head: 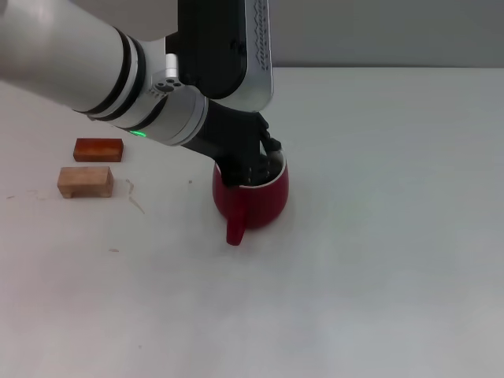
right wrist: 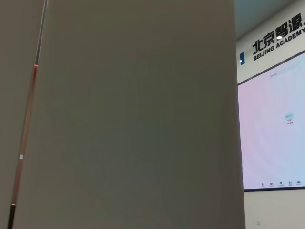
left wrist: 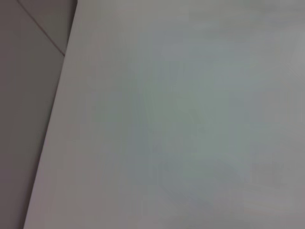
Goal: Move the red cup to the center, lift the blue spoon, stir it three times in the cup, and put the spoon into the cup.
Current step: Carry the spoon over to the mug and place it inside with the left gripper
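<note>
The red cup stands on the white table near the middle in the head view, its loop handle pointing toward me. My left gripper reaches down from the left into the cup's mouth and covers most of the rim. The blue spoon is hidden from every view. The left wrist view holds only bare tabletop and its edge. My right gripper is out of view; its wrist camera faces a wall.
Two small wooden blocks lie at the left of the table: a reddish-brown block and, nearer me, a tan block. The left arm's white forearm spans the upper left.
</note>
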Robot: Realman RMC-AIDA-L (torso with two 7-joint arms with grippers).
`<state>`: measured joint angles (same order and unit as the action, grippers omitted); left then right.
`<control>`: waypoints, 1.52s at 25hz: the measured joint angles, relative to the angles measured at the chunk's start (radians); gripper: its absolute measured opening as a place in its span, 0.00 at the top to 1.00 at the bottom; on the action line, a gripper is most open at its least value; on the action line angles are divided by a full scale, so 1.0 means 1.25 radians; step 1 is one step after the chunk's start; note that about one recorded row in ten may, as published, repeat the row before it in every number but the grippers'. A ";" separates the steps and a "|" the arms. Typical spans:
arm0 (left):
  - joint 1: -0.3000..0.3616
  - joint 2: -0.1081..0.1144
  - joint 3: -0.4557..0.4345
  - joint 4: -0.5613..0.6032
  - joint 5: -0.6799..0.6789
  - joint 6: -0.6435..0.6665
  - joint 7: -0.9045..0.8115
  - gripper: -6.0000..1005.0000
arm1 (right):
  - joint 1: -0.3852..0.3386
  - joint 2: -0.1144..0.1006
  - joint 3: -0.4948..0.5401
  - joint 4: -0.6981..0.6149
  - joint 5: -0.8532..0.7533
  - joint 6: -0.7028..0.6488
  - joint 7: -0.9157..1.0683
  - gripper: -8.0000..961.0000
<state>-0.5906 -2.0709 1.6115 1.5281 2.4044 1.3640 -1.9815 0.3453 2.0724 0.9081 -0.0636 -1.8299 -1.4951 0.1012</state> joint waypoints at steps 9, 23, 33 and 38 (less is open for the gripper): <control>0.003 0.001 -0.001 -0.022 0.029 -0.050 -0.006 0.83 | -0.002 0.001 0.000 -0.003 0.000 -0.008 0.000 0.43; 0.007 0.005 -0.038 -0.016 0.084 0.017 -0.014 0.83 | 0.000 0.001 0.000 -0.002 0.000 -0.009 0.000 0.43; 0.005 0.004 -0.040 0.013 0.078 0.093 -0.016 0.83 | 0.002 0.000 0.000 0.000 0.000 -0.009 0.000 0.43; 0.002 0.002 -0.036 0.013 0.057 0.097 -0.015 0.83 | 0.002 0.000 0.000 0.001 0.000 -0.009 0.000 0.43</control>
<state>-0.5886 -2.0682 1.5667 1.5447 2.4753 1.4855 -1.9999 0.3483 2.0723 0.9081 -0.0628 -1.8299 -1.5064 0.1013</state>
